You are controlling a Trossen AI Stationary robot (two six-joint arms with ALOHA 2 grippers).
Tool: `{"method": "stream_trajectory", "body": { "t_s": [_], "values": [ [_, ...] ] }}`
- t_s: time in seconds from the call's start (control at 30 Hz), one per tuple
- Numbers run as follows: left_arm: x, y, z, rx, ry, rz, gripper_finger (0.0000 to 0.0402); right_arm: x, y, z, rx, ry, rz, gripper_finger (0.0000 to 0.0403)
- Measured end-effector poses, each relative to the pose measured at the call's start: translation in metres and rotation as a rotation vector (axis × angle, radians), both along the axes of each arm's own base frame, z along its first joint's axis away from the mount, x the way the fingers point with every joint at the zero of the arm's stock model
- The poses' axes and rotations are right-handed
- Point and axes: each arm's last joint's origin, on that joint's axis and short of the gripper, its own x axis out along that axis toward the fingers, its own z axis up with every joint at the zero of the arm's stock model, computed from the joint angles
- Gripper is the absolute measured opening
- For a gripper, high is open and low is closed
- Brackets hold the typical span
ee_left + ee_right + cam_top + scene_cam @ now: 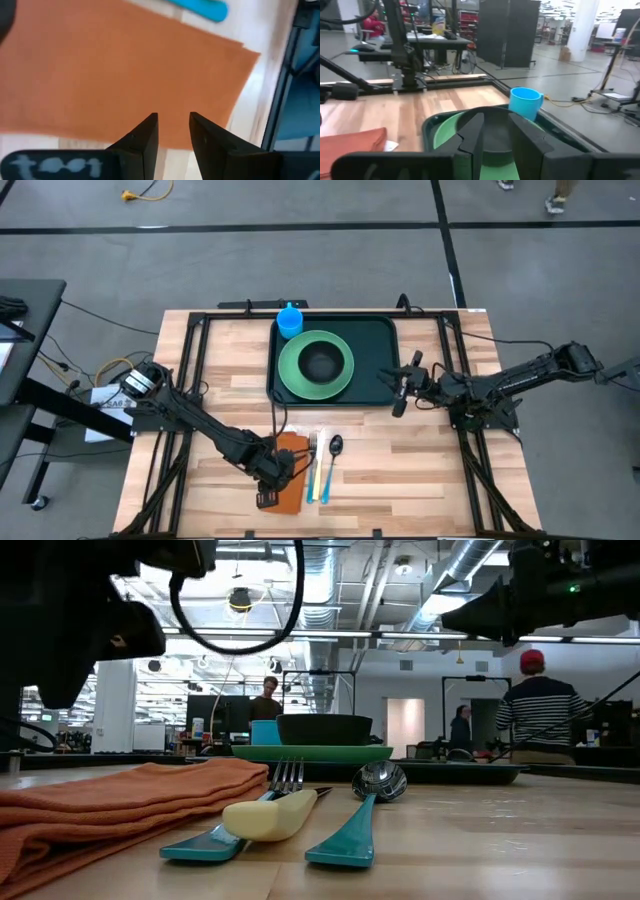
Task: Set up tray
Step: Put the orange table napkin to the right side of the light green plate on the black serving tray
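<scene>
The dark green tray (380,330) lies at the table's far middle. On it rest a round light-green plate (290,370) carrying a black bowl (320,362), and a blue cup (290,320) at its far left corner. An orange napkin (292,455) lies flat near the front edge. My left gripper (173,120) hovers over the napkin (125,70), pointing steeply down, open by a narrow gap with nothing in it. My right gripper (495,130) is held level just off the tray's right rim, facing the plate (442,132) and cup (525,102), open and holding nothing.
Right of the napkin lie a fork (312,465), a pale-handled knife (318,480) and a teal-handled spoon (333,455) side by side. Bare wood stretches left and right of the tray. People stand in the room beyond the table (535,710).
</scene>
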Motion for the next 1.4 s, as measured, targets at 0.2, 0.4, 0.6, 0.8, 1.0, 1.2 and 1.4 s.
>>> {"method": "stream_trajectory", "body": {
  "t_s": [0.2, 0.4, 0.6, 0.8, 1.0, 1.2, 1.4],
  "values": [
    [-0.003, -0.015, 0.002, 0.066, -0.116, -0.04, 0.0112, -0.001, 0.007, -0.004, 0.076, 0.014, 0.038, 0.0083],
    [-0.005, -0.024, 0.004, 0.09, -0.187, -0.035, 0.0165, -0.002, 0.012, -0.009, 0.109, 0.048, 0.064, 0.0083],
    [-0.004, -0.039, 0.007, 0.061, -0.282, -0.031, 0.0208, -0.003, 0.015, -0.009, 0.102, 0.051, 0.082, 0.0083],
    [-0.005, -0.06, 0.002, 0.083, -0.276, -0.037, 0.0212, -0.003, 0.015, -0.009, 0.105, 0.052, 0.081, 0.0083],
    [0.01, -0.079, -0.021, 0.113, -0.167, -0.078, 0.0213, -0.003, 0.015, -0.009, 0.106, 0.056, 0.081, 0.0083],
    [0.023, -0.089, -0.032, 0.218, -0.026, -0.116, 0.0213, -0.003, 0.015, -0.009, 0.106, 0.057, 0.081, 0.0083],
    [0.025, -0.092, -0.034, 0.228, 0.027, -0.126, 0.0213, -0.003, 0.015, -0.009, 0.106, 0.055, 0.081, 0.0083]
  ]
}}
